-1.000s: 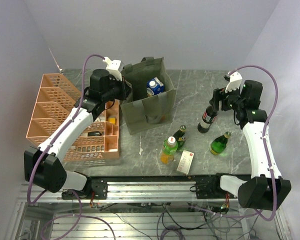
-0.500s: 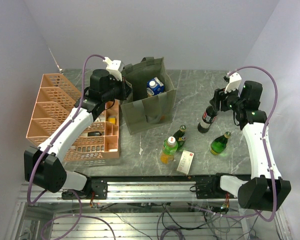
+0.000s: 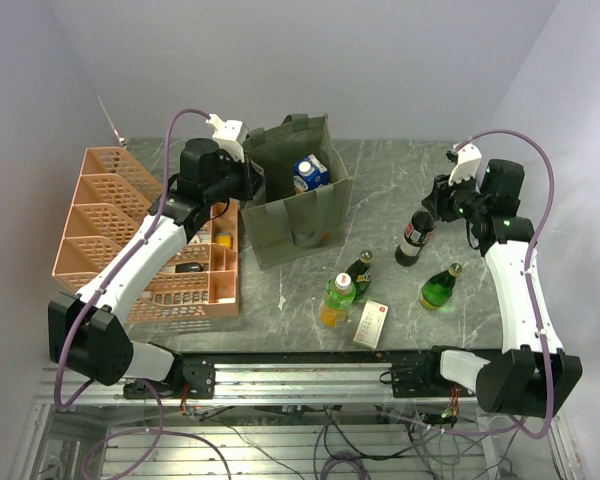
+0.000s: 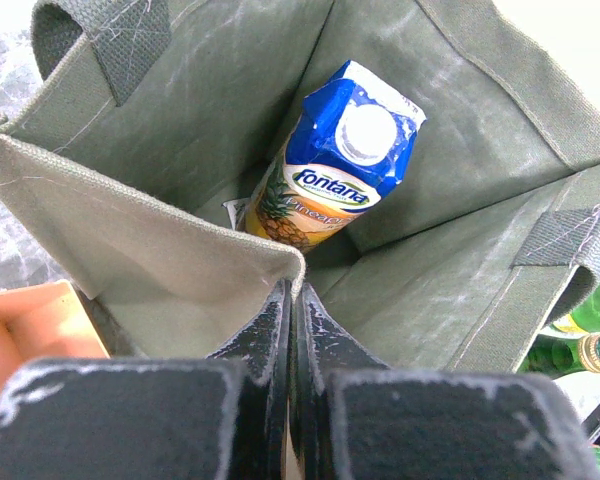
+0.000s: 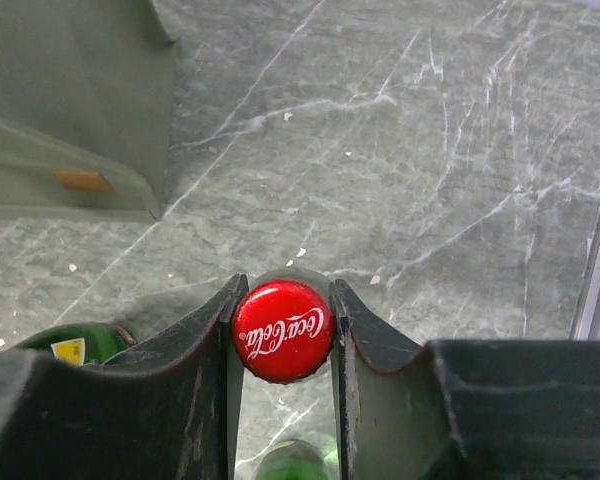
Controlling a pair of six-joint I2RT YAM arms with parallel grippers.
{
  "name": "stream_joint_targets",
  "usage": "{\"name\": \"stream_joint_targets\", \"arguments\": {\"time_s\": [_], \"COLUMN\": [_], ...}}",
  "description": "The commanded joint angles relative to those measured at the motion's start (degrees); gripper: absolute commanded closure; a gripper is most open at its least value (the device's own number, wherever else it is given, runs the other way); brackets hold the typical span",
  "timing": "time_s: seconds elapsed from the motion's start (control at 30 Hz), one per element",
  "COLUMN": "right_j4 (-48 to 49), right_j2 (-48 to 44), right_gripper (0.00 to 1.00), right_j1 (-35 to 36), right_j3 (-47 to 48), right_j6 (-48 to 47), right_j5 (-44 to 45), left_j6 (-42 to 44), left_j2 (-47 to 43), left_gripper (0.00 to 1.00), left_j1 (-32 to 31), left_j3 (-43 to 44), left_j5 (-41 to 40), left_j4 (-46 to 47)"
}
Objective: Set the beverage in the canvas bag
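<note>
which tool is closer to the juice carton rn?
Left. The left tool pinches the bag rim, close beside the carton; the right tool is well away, shut on the cola bottle by its cap.

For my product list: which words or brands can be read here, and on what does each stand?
"fontana": on the juice carton inside the canvas bag.
"Coca-Cola": on the red cap of a bottle, in the right wrist view.
Too small or blurred to read: labels on the green bottles, print on the white box.

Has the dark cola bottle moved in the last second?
No. The cola bottle stands where it did, just beyond the rightmost green bottle.
</note>
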Motion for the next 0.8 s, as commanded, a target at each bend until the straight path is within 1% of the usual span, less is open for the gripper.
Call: {"name": "stream_joint_targets", "arguments": {"time_s": [0.0, 0.07, 0.1, 0.43, 0.63, 0.77], "right_j4": [-1.3, -1.9, -1.9, -0.8, -1.4, -0.9], "right_j2": [2.3, 2.8, 2.8, 3.2, 4.3, 4.8], "right_gripper": [0.89, 0.98, 1.00, 1.00, 1.00, 1.00], "right_j1": [-0.2, -0.1, 0.0, 1.2, 3.6, 6.6], "right_j3": [5.2, 6.7, 7.3, 14.4, 20.8, 25.8], "right_j6": [-0.4, -0.6, -0.7, 1.0, 2.5, 3.9], "right_j5": [-1.3, -1.2, -0.9, 0.4, 1.3, 3.0], "left_j6": [1.5, 1.9, 2.1, 1.9, 1.3, 1.5], "left_j2": [0.2, 0.0, -0.1, 1.2, 1.4, 0.7], "left_gripper": [0.93, 0.93, 0.93, 0.93, 0.93, 0.93], "left_j1": [-0.1, -0.1, -0.1, -0.1, -0.1, -0.2], "left_j3": [1.2, 1.1, 1.3, 2.0, 2.1, 1.9], "left_j5": [1.0, 1.5, 1.7, 3.5, 4.3, 4.2], "left_j4": [1.1, 1.0, 0.9, 0.8, 1.0, 1.0]}}
